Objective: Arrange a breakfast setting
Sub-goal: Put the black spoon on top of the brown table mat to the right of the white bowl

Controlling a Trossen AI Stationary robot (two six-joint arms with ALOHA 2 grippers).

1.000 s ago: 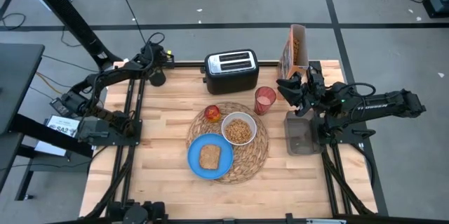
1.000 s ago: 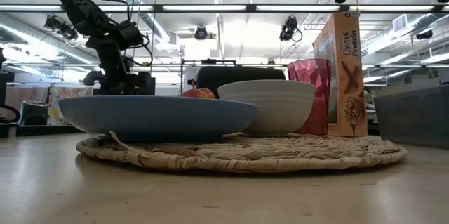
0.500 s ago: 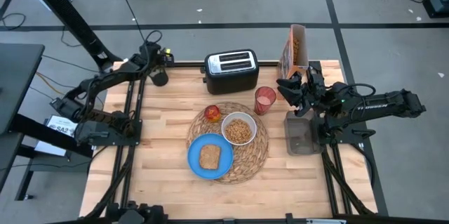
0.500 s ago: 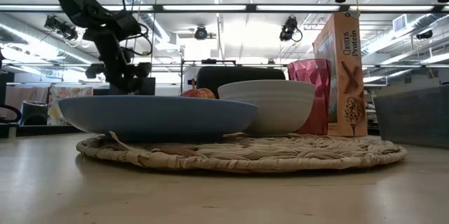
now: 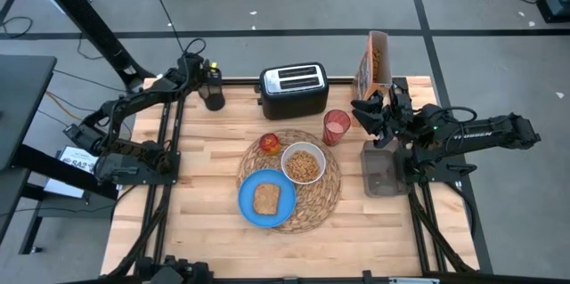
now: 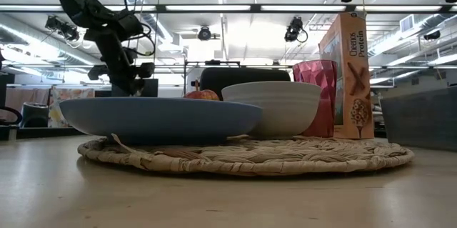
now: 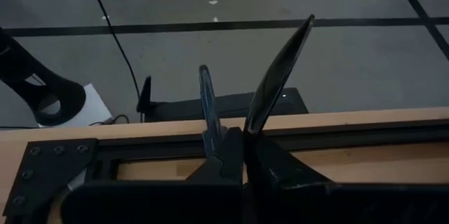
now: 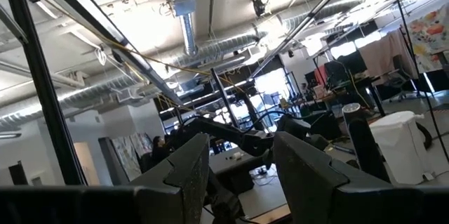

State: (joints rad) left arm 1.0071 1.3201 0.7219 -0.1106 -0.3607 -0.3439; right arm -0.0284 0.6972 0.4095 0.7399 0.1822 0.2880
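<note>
The woven placemat carries the blue plate with the toast slice, the white bowl and the red fruit. The pink cup stands at the mat's far right edge. My left gripper is at the table's far left corner, shut on a dark, shiny long utensil, the spoon. A second thin dark strip rises beside it; what it is I cannot tell. My right gripper hangs open above the tray, pointing upward, with nothing between its fingers. My left gripper pinches the spoon's lower end between its two shut fingers. The spoon sticks out past the fingertips, slanting away toward the table's far edge. What the spoon's hidden end rests on is covered by the gripper itself.
The black toaster stands at the far middle, and a cereal box stands at the far right. A dark tray lies at the right edge under my right arm. Bare wood lies left of the mat and along the near edge.
My left gripper has shut at the far left corner, and its wrist has tipped a little. In the high view a long dark shape now shows at its tip. The right arm and the setting on the mat have kept still.
</note>
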